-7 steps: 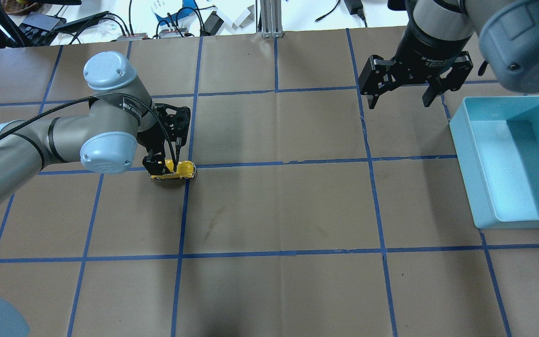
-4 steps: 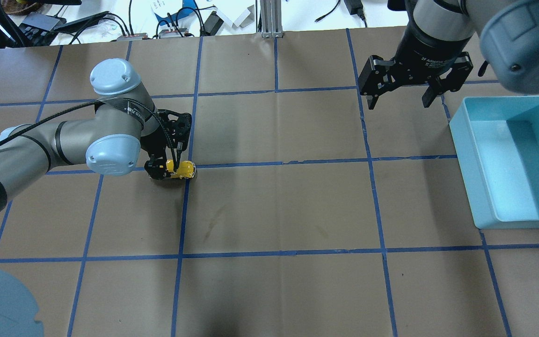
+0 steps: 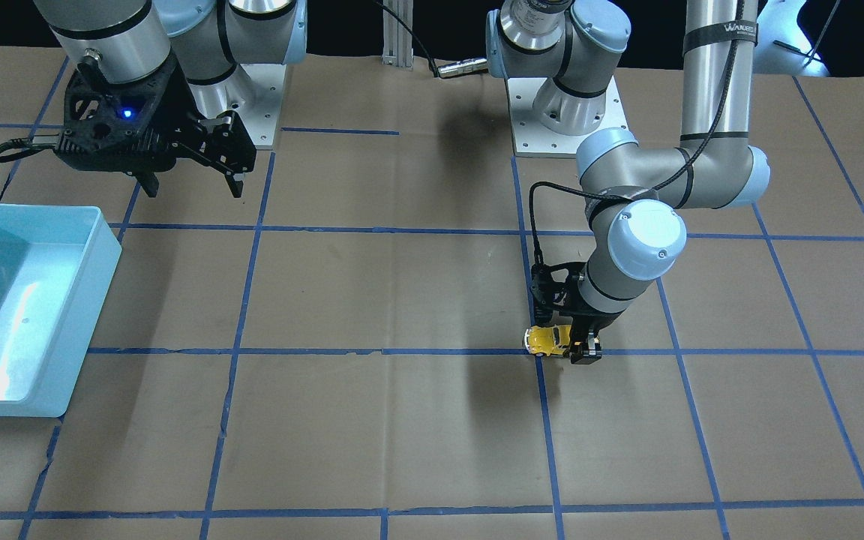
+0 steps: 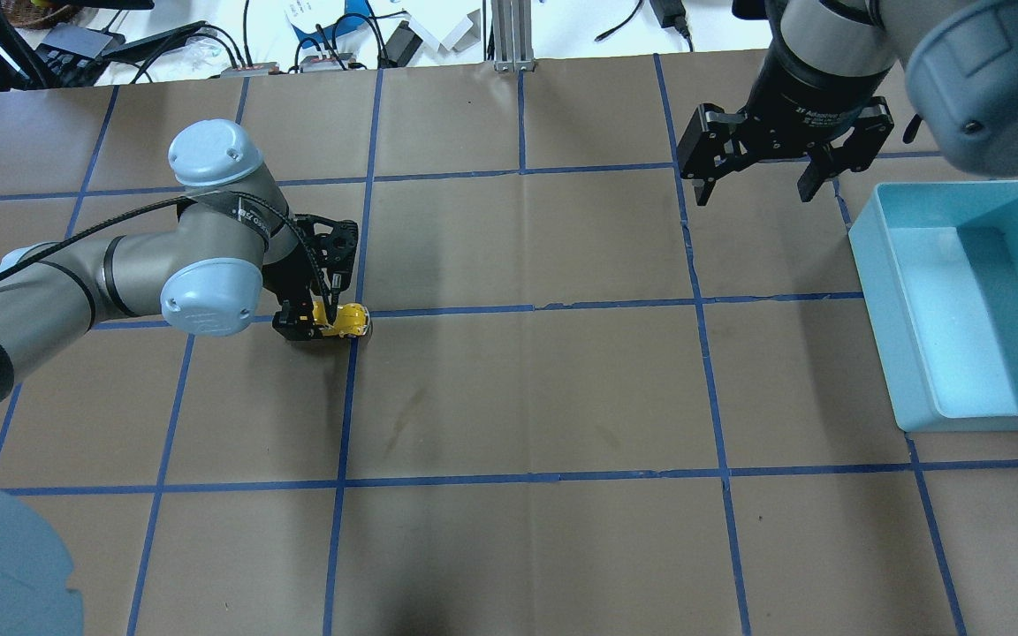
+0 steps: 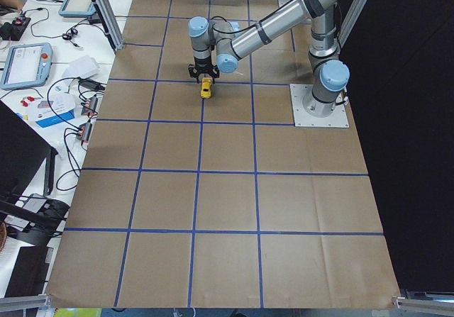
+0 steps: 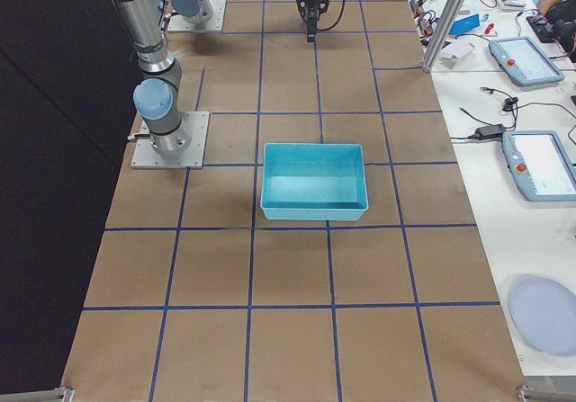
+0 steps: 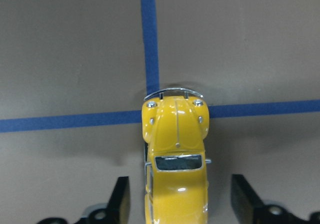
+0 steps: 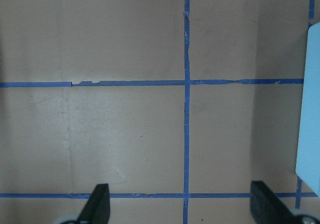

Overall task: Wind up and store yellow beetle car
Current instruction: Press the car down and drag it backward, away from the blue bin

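The yellow beetle car [image 4: 347, 317] stands on its wheels on the brown table, on a blue tape crossing left of centre. It also shows in the front view [image 3: 546, 340], the left side view [image 5: 206, 89] and the left wrist view [image 7: 176, 154]. My left gripper [image 4: 315, 318] is low over the car's rear. It is open, with a finger on each side of the car and a gap to the body in the left wrist view [image 7: 180, 204]. My right gripper [image 4: 752, 193] is open and empty, raised at the far right.
A light blue bin [image 4: 871, 265] sits open and empty on the table's right side, just right of my right gripper; it also shows in the front view [image 3: 106, 247]. Blue tape lines grid the table. Cables and devices lie beyond the far edge.
My left arm's wrist and elbow have shifted slightly while the gripper stayed at the car. The car has barely moved. The right arm has not moved.
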